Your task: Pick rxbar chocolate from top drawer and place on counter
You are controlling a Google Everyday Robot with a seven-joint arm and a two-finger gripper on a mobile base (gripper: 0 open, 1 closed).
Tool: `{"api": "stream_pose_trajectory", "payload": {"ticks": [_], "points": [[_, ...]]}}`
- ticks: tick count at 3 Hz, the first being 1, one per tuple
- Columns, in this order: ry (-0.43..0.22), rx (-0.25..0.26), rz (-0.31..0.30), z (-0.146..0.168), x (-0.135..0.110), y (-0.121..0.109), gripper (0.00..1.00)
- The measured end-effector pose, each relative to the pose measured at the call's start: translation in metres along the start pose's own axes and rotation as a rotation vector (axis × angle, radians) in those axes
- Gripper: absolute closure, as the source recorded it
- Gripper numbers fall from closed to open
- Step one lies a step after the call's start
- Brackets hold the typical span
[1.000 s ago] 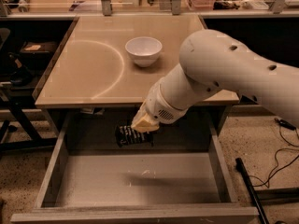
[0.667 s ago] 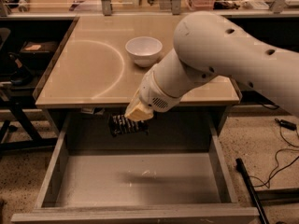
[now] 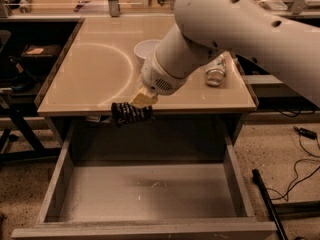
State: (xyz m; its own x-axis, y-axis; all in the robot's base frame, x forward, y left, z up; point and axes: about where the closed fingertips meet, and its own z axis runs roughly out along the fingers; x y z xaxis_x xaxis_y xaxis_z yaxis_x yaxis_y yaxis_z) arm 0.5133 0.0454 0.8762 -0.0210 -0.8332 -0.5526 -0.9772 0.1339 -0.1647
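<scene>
gripper (image 3: pixel 138 105), rxbar chocolate (image 3: pixel 131 114) higher, at counter (image 3: pixel 90 79)

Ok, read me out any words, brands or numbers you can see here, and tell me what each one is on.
rxbar chocolate, held in the gripper over the top drawer: pale lettering stripes, too blurred to read.
can on the counter: print too blurred to read.
No text here can be quoted.
</scene>
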Motion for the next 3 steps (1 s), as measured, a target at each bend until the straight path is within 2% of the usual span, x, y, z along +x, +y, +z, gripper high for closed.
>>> {"api": "stream_pose_trajectory", "payload": {"ticks": [3], "points": [[0.099, -0.008, -0.029, 0.009, -0.015, -0.061, 1.00]]}}
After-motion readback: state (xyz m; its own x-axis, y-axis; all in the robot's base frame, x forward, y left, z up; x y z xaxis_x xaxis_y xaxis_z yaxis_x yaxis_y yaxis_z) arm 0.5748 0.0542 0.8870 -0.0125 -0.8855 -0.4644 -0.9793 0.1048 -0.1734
